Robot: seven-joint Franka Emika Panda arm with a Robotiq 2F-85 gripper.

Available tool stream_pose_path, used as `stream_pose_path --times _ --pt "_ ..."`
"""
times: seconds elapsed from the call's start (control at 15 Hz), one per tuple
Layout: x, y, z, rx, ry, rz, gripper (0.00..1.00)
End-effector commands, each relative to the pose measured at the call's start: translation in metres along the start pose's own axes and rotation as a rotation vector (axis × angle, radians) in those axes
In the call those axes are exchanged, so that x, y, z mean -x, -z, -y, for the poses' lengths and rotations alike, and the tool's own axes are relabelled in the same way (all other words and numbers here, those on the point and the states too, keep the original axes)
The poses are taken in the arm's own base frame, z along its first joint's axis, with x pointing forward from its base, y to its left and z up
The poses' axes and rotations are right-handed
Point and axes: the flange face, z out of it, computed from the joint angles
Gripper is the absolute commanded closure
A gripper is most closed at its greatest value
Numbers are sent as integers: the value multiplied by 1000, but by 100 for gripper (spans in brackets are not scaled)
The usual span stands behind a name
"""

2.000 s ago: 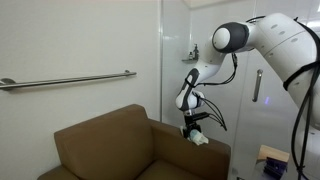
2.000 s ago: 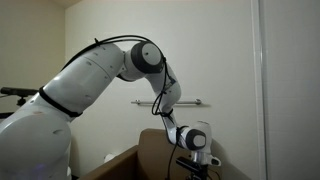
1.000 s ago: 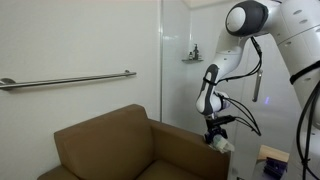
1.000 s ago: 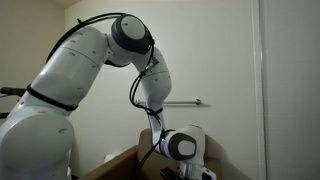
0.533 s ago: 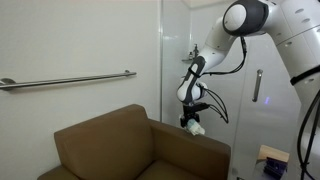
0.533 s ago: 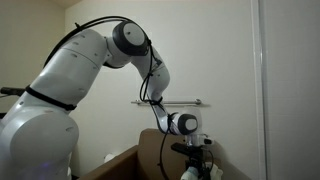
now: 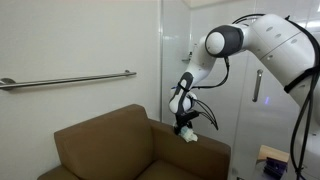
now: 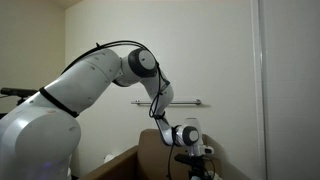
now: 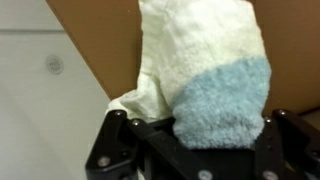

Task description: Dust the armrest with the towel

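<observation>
My gripper (image 7: 187,130) is shut on a towel (image 9: 205,75), cream with a pale blue patch. The towel (image 7: 190,136) rests on the top of the brown chair's armrest (image 7: 195,147), near the middle of its length. In the wrist view the towel fills the space between the jaws (image 9: 190,135) and lies against the brown armrest (image 9: 100,40). In an exterior view the gripper (image 8: 192,157) sits low over the chair, and the towel is hard to make out there.
A brown armchair (image 7: 100,145) stands against a white wall with a metal grab rail (image 7: 65,80). A glass shower door (image 7: 260,90) stands behind the arm. A small box (image 7: 272,155) is at the lower right edge.
The gripper with the towel swept along the armrest toward its front end, then back. It now sits further toward the backrest than half a second ago.
</observation>
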Motion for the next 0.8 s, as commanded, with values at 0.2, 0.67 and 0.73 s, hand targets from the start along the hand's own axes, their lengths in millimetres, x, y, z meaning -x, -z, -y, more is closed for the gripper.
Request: stream_pose_path --times 0.2,0.67,0.73 --pt "30 -19 -4 -42 100 120 95" --pt "120 -35 -40 -34 64 261 95" --pt "135 -41 -50 -28 37 292 95"
